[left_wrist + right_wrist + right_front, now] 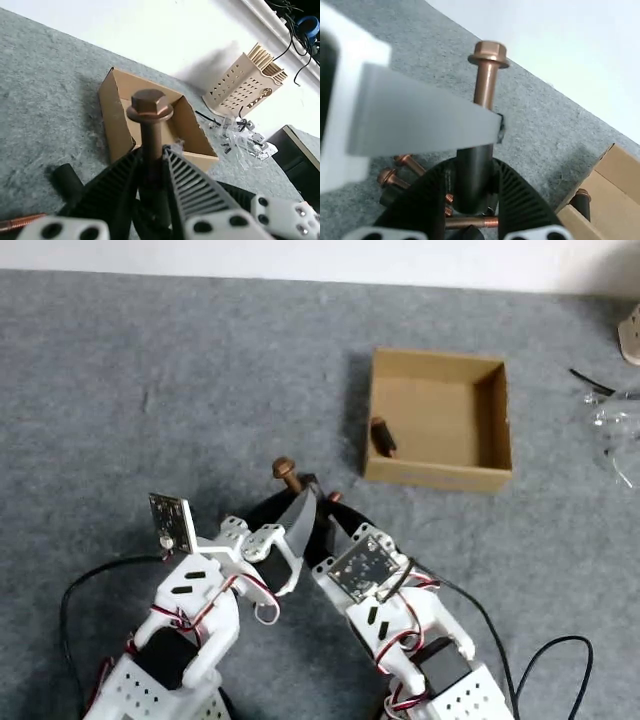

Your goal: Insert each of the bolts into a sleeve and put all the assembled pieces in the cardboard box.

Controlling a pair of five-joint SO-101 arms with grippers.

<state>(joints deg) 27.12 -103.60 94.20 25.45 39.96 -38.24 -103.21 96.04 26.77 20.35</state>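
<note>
One copper bolt (285, 470) stands head up just off the cardboard box (430, 475), outside its corner nearest the arms. The left gripper (152, 151) is clamped on its shaft, one ribbed finger on each side. Below that grip the right gripper (474, 169) is closed around one black sleeve (475, 175), which lines up under the bolt; a left finger crosses in front of the spot where the two meet, so how far the bolt sits in the sleeve cannot be told. Inside the box lies one assembled piece (382, 437), a dark sleeve with a copper head, against the wall on the grippers' side. On the grey carpet (150, 370) beneath the grippers, further from the box than the held bolt, lie the loose bolts: two with heads showing (402, 160) (387, 177) and a third seen as a threaded shaft (470, 222). At least two loose sleeves lie near them. Beyond the box, on the side away from the grippers, stand one beige slotted holder (245, 85) and a small heap of clear plastic bags (242, 140).
</note>
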